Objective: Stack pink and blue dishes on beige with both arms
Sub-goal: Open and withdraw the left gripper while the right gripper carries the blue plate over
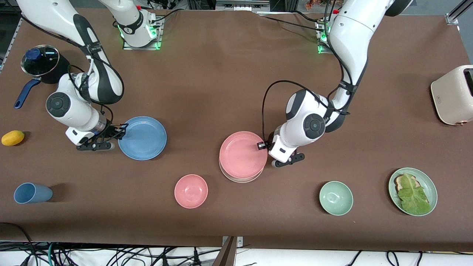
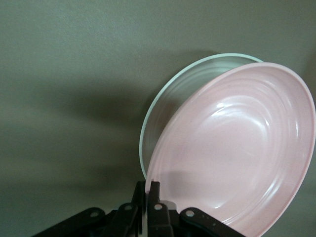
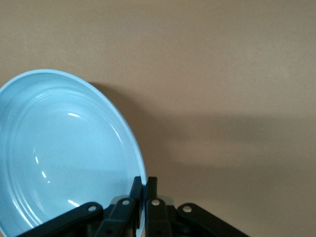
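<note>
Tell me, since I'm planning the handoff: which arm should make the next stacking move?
Right. The right gripper pinches the blue plate's rim; the pink plate sits over the beige plate.

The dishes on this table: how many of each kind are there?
Flat plates: 4: blue, pink, beige under the pink one, green with food.
Bowls: 2: pink, green.
Cups: 1: blue.
Total: 7 dishes.
</note>
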`<state>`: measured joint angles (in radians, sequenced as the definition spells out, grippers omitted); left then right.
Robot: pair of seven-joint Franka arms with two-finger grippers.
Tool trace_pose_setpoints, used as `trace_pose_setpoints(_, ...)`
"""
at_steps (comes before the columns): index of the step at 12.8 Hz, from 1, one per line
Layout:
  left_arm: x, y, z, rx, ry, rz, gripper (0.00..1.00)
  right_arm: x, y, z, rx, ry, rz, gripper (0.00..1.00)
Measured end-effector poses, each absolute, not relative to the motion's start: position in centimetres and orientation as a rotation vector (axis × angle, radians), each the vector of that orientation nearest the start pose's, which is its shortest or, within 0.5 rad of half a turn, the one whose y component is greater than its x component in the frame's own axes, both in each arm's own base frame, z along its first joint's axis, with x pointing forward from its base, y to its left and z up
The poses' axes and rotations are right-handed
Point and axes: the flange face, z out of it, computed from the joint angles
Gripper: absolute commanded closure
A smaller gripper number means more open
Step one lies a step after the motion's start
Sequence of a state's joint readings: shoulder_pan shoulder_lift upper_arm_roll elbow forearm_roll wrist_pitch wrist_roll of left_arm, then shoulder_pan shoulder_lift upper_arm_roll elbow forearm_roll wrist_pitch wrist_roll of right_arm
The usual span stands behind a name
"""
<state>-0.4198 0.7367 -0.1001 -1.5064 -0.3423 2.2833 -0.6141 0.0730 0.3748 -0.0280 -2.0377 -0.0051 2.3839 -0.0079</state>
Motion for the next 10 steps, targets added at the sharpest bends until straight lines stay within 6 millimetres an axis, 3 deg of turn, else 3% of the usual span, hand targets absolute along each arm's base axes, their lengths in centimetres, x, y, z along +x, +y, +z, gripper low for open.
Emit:
trace_pose_setpoints(4,62.7,-35.3,22.1,-3.371,-0.605,0.229,0.99,61.9,4.1,29.8,-3.147,-0.112,0.106,1.0)
trace_pose_setpoints(6,63.1,-34.6,21.6,-3.359,-0.623,0.22,0.72,63.2,5.0,32.1,-3.142,-0.124,0.122,1.0)
trace_pose_setpoints(7,63.3,-34.4,21.6,-3.357,-0.628,0.214,0.67,63.9,5.6,33.1,-3.141,-0.125,0.132,1.0)
trace_pose_setpoints(8,63.4,-34.4,21.7,-3.359,-0.629,0.209,0.55,64.5,6.5,33.9,-3.142,-0.116,0.152,1.0)
trace_pose_setpoints(10,63.6,-34.5,22.0,-3.364,-0.627,0.199,0.4,65.4,8.6,35.1,-3.142,-0.079,0.186,1.0)
